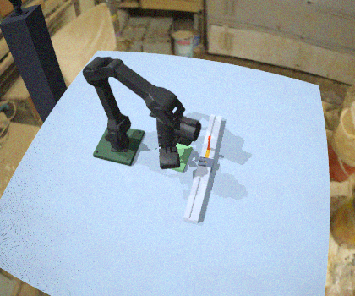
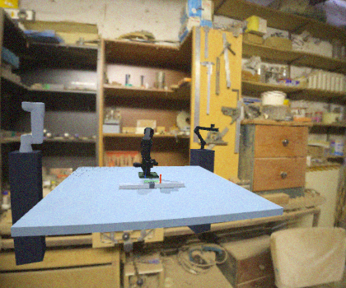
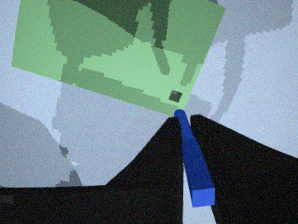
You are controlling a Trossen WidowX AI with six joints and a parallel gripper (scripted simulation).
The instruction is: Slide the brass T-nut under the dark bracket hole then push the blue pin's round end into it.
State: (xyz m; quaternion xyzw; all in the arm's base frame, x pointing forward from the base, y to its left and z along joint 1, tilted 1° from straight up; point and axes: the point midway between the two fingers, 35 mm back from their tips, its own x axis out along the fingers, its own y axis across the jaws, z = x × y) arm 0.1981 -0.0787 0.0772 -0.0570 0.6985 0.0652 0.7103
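Pinching the blue pin (image 3: 197,162): both fingertips of the gripper (image 3: 184,125) closed on it, over the near corner of the green tray (image 1: 186,158) (image 3: 120,65). Square hole in tray, near that corner. Rail (image 1: 197,199) (image 2: 131,187) just beside tray, dark bracket (image 1: 209,162) (image 2: 151,185) across it. Orange handle (image 1: 209,143) (image 2: 161,178) upright at the rail, near bracket (nut itself too small to make out).
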